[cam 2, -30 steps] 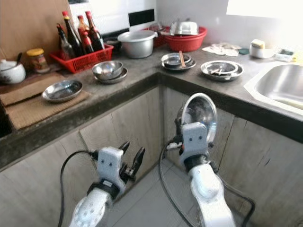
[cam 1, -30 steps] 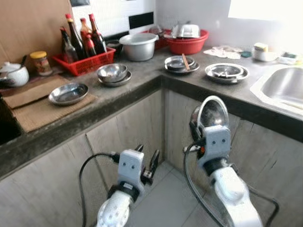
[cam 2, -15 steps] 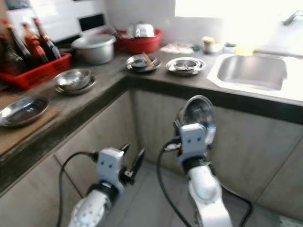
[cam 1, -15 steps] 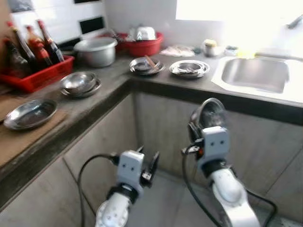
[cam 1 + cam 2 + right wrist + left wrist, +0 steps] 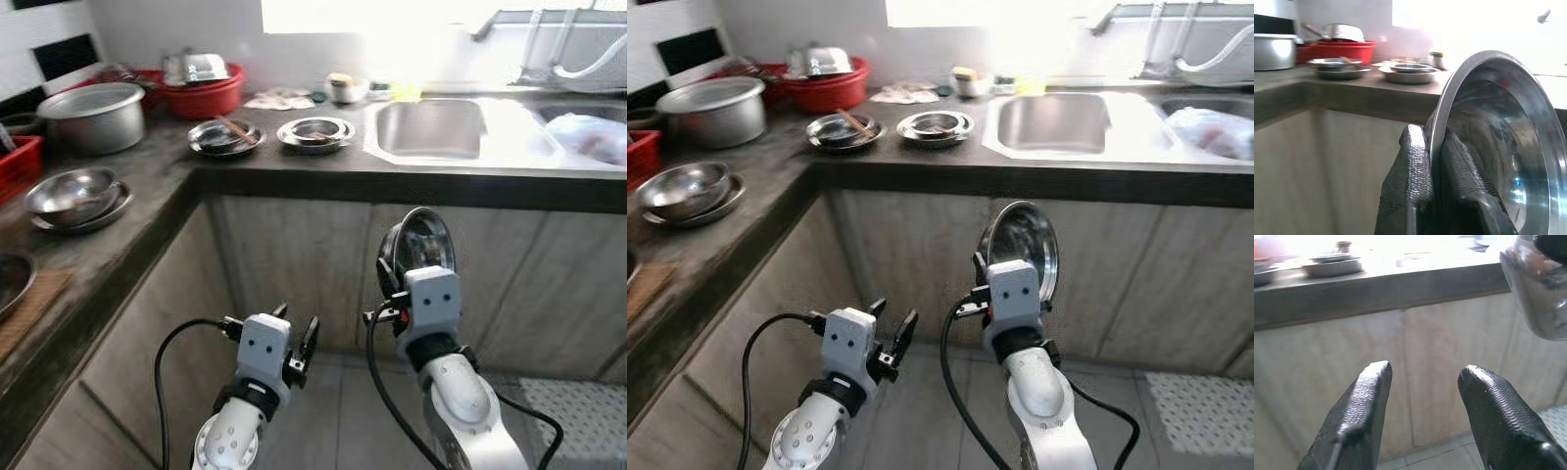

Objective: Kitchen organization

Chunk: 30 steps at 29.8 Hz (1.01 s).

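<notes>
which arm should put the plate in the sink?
Right. The right gripper already pinches the plate by its rim, upright, below the sink. The left gripper is open, empty and lower.

Dark stone counter bent in an L, with a steel sink sunk into its right stretch, under a glaring window and with a tap at the back. Further right, something pale and crumpled, perhaps a bag, lying in a second basin. Below, pale wood-grain cabinet fronts, grey floor tiles and a grey textured mat at the right.
</notes>
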### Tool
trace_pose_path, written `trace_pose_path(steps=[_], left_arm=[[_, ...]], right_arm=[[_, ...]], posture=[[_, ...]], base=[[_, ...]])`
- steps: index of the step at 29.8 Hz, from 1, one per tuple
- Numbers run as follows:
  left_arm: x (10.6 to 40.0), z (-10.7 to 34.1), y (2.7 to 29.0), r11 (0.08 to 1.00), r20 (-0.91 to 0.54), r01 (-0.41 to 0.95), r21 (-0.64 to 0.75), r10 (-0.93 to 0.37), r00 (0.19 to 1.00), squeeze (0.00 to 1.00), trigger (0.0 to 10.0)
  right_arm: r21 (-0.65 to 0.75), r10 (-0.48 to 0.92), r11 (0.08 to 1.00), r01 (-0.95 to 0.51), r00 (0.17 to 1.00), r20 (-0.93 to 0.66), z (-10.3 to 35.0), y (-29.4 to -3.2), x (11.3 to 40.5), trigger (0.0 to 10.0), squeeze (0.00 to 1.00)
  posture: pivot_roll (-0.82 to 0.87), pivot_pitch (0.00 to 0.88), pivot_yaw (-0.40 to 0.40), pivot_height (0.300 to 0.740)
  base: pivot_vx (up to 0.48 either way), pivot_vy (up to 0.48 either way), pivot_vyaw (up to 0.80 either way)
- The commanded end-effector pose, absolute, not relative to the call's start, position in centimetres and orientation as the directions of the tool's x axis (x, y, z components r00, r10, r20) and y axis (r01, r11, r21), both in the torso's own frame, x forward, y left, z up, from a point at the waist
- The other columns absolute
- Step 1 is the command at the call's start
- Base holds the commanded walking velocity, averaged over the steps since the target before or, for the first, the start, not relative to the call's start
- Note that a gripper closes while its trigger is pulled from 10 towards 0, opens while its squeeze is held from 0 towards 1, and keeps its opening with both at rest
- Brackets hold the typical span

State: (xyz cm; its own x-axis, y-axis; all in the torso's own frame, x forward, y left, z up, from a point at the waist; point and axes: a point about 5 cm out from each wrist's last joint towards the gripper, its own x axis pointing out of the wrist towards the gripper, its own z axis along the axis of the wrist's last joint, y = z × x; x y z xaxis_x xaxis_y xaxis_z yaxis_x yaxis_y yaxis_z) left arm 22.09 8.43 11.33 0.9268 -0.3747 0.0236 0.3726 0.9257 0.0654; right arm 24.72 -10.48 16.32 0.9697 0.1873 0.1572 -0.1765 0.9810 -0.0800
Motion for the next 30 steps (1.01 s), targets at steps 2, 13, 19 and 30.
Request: trace_pose_path(steps=[2,13,19,30], left_arm=[[22.1,11.6,8.0,0.917,0.041,0.391,0.075,-0.395,0.918,0.00,10.0],[22.2,11.6,7.9,0.915,0.043,0.396,0.079,-0.400,0.916,0.00,10.0],[22.3,11.8,8.0,0.917,0.050,0.390,0.080,-0.395,0.917,0.00,10.0],[22.5,11.9,8.2,0.935,0.050,0.350,0.050,-0.352,0.935,0.00,10.0]], right_arm=[[-0.090,0.163,0.985,-0.149,0.970,0.181,17.0,-11.1,24.9,10.0,0.00],[-0.099,0.167,0.984,-0.150,0.966,0.199,17.3,-10.9,25.1,10.0,0.00],[-0.098,0.168,0.984,-0.151,0.965,0.202,17.4,-11.0,25.2,10.0,0.00],[-0.092,0.165,0.985,-0.148,0.961,0.223,18.0,-11.3,25.6,10.0,0.00]], posture=[[0.02,0.002,0.036,0.740],[0.01,0.000,0.038,0.740],[0.02,0.002,0.039,0.740],[0.02,0.010,0.036,0.740]], base=[[0.000,-0.429,-0.78],[0.000,-0.429,-0.25],[0.197,-0.389,0.00],[0.363,-0.230,0.00]])
